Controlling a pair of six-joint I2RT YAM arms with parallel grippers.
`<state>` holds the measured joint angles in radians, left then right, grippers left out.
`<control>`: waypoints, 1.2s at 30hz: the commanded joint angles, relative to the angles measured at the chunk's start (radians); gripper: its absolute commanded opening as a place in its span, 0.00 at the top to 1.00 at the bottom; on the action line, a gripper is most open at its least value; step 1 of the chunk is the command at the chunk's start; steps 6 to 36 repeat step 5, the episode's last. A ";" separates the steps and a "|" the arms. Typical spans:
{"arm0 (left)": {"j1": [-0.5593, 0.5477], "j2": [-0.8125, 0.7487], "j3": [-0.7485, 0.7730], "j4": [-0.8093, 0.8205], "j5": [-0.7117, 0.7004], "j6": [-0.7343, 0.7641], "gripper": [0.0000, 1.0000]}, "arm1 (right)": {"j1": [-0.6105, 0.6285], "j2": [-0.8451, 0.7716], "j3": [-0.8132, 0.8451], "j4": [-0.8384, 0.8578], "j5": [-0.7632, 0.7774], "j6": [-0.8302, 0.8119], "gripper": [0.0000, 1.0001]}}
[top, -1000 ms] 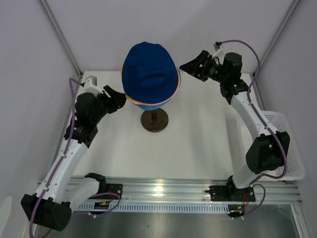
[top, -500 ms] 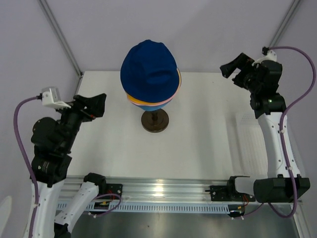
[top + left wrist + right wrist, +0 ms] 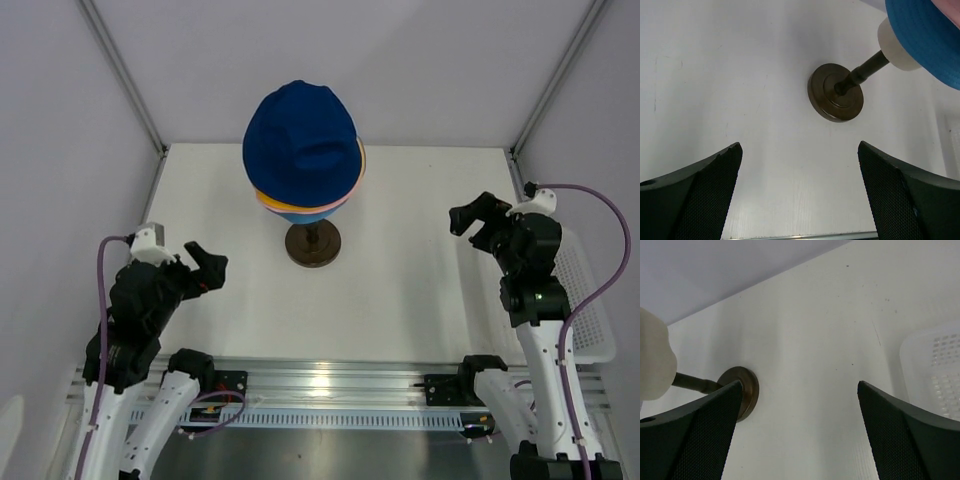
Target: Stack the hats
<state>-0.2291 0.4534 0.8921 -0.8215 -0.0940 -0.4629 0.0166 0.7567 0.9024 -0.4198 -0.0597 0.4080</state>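
The hats sit stacked on the head form in the top view: the navy hat (image 3: 300, 140) is on top, and pink, yellow-orange and light blue brims (image 3: 305, 208) peek out below it. The stand's dark brown base (image 3: 312, 243) rests on the table. My left gripper (image 3: 205, 268) hangs open near the front left, well away from the stack. My right gripper (image 3: 470, 218) is open at the right, also apart from it. The left wrist view shows the base (image 3: 836, 98), the cream form (image 3: 895, 47) and the light blue hat (image 3: 925, 35) beyond my open left gripper (image 3: 799, 150). Nothing lies within my open right gripper (image 3: 800, 385).
A white plastic basket (image 3: 590, 300) stands at the table's right edge, beside my right arm, and shows in the right wrist view as the basket (image 3: 935, 375). Grey walls and slanted metal posts close in the back and sides.
Both arms have drawn back from the hat stack toward the near edge, the left to the front left, the right to the right. Both grippers opened wide.
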 commanded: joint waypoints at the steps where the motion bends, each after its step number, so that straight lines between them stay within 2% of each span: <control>1: -0.003 -0.085 -0.013 0.015 0.007 0.009 0.00 | 0.003 0.003 -0.010 0.105 0.020 0.015 0.01; 5: -0.003 -0.136 -0.013 0.013 -0.003 0.026 0.01 | 0.003 0.039 0.003 0.122 -0.029 0.028 0.01; 36: -0.003 -0.136 -0.013 0.013 -0.003 0.026 0.01 | 0.003 0.039 0.003 0.122 -0.029 0.028 0.01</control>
